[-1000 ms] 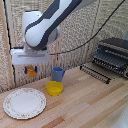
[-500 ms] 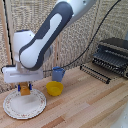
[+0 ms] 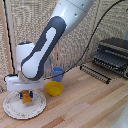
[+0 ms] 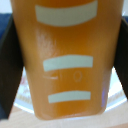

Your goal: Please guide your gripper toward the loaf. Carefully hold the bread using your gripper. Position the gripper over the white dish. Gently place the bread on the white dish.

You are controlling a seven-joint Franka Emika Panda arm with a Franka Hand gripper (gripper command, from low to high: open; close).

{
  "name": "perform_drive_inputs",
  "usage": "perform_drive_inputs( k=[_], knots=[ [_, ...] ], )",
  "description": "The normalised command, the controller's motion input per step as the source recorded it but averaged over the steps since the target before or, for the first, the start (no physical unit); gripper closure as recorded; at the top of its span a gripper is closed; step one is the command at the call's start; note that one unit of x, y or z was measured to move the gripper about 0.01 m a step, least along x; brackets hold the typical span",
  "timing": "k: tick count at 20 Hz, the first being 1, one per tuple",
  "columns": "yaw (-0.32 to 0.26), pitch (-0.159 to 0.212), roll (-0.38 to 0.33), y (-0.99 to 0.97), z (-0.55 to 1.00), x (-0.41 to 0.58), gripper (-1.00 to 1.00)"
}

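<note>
One bread (image 3: 26, 97) pinched in my gripper (image 3: 26, 95), hovering just above the white plate (image 3: 15, 111), yellow bowl (image 3: 54, 89) nearby.

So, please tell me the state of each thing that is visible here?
gripper: shut on the bread, low over the plate.
bread: held between the fingers, upright.
white dish: flat on the table, under the bread.
yellow bowl: upright, beside the dish.
blue cup: upright.

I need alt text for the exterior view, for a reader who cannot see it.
A white robot arm's end effector holds a small orange-brown bread piece just above a large round white plate on a wooden table. A small yellow bowl sits beside the plate.
</note>
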Motion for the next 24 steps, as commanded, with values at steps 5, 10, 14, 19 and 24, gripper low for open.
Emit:
perform_drive_inputs(
  k=[5, 10, 14, 19, 24],
  knots=[
    [0.072, -0.005, 0.001, -0.15, -0.05, 0.296, 1.0],
    [0.036, -0.003, 0.005, -0.06, -0.01, 0.306, 1.0],
    [-0.002, 0.045, 0.008, 0.15, -0.1, 0.106, 1.0],
    [0.0, 0.053, 0.012, 0.22, -0.15, 0.0, 1.0],
    [-0.007, 0.004, 0.005, 0.1, 0.01, 0.01, 1.0]
  ],
)
